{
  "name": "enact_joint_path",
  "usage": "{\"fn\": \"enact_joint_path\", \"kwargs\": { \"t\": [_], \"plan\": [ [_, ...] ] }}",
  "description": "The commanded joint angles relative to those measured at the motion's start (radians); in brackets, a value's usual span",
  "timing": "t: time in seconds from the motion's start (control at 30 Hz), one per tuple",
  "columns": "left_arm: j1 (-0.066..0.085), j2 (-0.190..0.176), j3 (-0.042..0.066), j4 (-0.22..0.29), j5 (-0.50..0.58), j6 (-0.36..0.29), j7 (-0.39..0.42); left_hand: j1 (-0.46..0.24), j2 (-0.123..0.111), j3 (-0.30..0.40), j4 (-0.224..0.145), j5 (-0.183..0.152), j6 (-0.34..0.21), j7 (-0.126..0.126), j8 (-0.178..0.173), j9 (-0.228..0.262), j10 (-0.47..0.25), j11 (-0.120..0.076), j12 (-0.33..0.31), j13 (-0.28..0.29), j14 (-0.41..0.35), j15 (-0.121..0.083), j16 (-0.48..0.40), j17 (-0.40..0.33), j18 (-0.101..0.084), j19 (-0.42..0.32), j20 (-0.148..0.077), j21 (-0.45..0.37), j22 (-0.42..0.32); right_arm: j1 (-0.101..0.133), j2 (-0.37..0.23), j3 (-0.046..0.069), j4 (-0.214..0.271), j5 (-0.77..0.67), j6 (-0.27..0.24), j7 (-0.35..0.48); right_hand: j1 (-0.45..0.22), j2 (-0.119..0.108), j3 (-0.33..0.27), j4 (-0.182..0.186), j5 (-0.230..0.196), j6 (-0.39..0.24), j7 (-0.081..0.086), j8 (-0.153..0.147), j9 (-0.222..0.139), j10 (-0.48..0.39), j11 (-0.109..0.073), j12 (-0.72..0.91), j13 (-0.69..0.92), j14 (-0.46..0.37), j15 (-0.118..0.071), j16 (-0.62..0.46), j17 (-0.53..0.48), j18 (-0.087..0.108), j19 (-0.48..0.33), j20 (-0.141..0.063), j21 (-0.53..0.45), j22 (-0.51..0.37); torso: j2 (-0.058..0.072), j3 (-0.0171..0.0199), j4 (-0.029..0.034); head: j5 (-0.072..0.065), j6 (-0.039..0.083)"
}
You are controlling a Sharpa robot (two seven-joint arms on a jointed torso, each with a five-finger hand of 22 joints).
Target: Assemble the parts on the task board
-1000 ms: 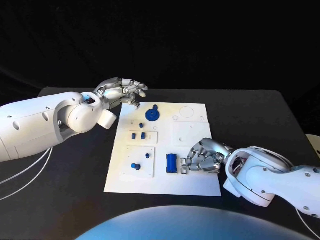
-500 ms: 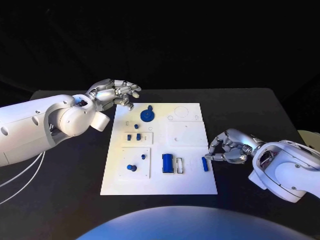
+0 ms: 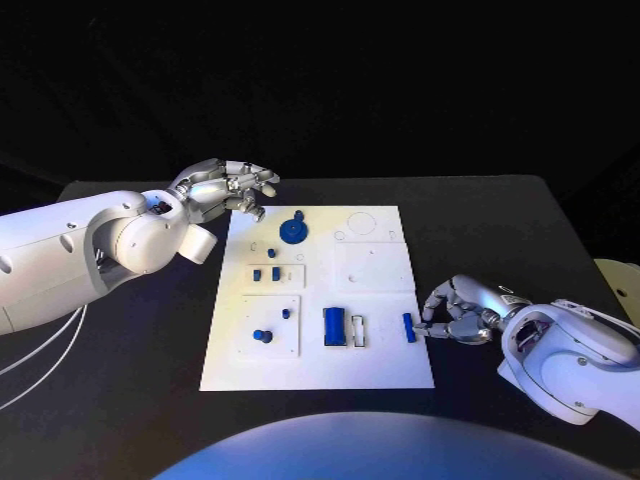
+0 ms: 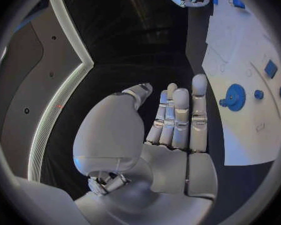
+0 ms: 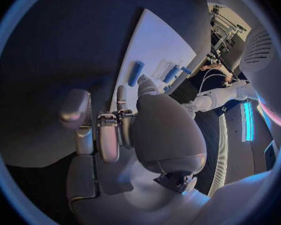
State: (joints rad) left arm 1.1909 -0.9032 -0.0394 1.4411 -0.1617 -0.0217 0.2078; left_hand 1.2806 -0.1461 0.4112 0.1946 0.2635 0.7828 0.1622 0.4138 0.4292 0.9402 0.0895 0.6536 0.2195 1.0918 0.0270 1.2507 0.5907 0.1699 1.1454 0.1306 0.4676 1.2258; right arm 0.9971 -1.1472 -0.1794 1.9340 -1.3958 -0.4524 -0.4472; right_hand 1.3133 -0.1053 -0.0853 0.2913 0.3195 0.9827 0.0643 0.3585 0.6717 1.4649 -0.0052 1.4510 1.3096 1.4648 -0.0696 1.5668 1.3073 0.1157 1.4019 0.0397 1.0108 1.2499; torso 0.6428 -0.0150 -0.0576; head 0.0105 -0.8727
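The white task board (image 3: 378,290) lies mid-table. On it sit a blue gear (image 3: 294,232), small blue pieces (image 3: 267,272), a blue knob (image 3: 263,336), a blue block (image 3: 333,327) beside a white frame (image 3: 359,330), and a short blue bar (image 3: 410,327) near the right edge. My right hand (image 3: 457,312) hovers just off that edge with its fingers curled in, holding nothing; its fingertips are close beside the bar (image 5: 135,73). My left hand (image 3: 227,185) hangs by the board's far left corner; its fingers (image 4: 178,115) are partly bent and hold nothing.
Black tabletop (image 3: 118,350) surrounds the board on every side. My bulky left forearm (image 3: 75,260) lies over the table to the left of the board. The gear (image 4: 234,96) and the board (image 4: 240,50) lie beyond the left fingers.
The right hand has drawn back from over the white frame beside the blue block to beyond the board's right edge, and the blue bar now lies alone near that edge. The left hand has hardly moved.
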Motion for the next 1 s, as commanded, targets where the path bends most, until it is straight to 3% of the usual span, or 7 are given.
{"fn": "enact_joint_path", "kwargs": {
  "t": [0.03,0.6,0.83,1.0],
  "plan": [
    [0.000,0.000,0.000,0.003,0.006,0.021,0.010,0.006,-0.001,0.000,0.006,0.004,-0.007,-0.001,0.005,0.001,-0.007,0.003,0.000,-0.001,-0.010,0.000,-0.007,-0.001,0.010,-0.009,0.001,-0.004,-0.001,-0.004,0.012,0.000,-0.003,-0.056,-0.010,-0.042,-0.006,-0.001,-0.006,0.001,0.003,0.005,0.002,-0.007,-0.002,0.035,-0.002,0.005,0.164,0.106,0.000,0.004,0.263,-0.010,0.006,0.000,0.008,0.003,0.001,-0.0006,0.0013,-0.004,0.000],
    [0.000,-0.003,0.000,0.002,0.004,0.026,0.007,0.006,-0.002,-0.001,0.008,0.004,-0.007,-0.001,0.006,0.002,-0.007,0.003,0.000,-0.001,-0.009,0.000,-0.007,0.001,0.010,-0.009,0.002,-0.003,-0.001,-0.027,0.073,0.000,-0.034,-0.063,0.001,-0.059,-0.004,0.013,-0.008,0.000,0.009,0.021,-0.002,-0.009,-0.011,0.043,-0.005,0.017,0.174,0.106,-0.002,0.004,0.263,-0.012,0.011,-0.002,0.017,0.010,0.000,0.0002,-0.0002,0.000,0.000],
    [0.000,-0.004,0.000,0.003,0.004,0.026,0.006,0.006,-0.002,-0.001,0.008,0.004,-0.007,-0.001,0.006,0.002,-0.007,0.003,0.000,-0.001,-0.009,0.000,-0.007,0.001,0.010,-0.009,0.002,-0.003,-0.001,-0.038,0.097,0.000,-0.053,-0.083,0.059,-0.081,0.026,0.013,-0.007,-0.003,0.009,0.036,-0.008,-0.010,-0.019,0.043,-0.010,0.017,0.174,0.106,-0.006,0.004,0.263,-0.011,0.011,-0.005,0.015,0.012,0.001,0.0004,0.0005,0.000,0.000],
    [0.000,-0.004,0.000,0.003,0.004,0.026,0.006,0.006,-0.002,-0.001,0.008,0.004,-0.007,-0.001,0.006,0.002,-0.007,0.003,0.000,-0.001,-0.009,0.000,-0.007,0.001,0.010,-0.009,0.002,-0.003,-0.001,-0.043,0.103,0.000,-0.058,-0.109,0.091,-0.102,0.092,0.013,0.004,-0.008,0.013,0.054,-0.016,-0.011,-0.027,0.042,-0.017,0.017,0.175,0.106,-0.012,0.004,0.263,-0.012,0.012,-0.010,0.018,0.017,0.000,-0.0004,-0.0003,0.000,0.000]
  ]
}}
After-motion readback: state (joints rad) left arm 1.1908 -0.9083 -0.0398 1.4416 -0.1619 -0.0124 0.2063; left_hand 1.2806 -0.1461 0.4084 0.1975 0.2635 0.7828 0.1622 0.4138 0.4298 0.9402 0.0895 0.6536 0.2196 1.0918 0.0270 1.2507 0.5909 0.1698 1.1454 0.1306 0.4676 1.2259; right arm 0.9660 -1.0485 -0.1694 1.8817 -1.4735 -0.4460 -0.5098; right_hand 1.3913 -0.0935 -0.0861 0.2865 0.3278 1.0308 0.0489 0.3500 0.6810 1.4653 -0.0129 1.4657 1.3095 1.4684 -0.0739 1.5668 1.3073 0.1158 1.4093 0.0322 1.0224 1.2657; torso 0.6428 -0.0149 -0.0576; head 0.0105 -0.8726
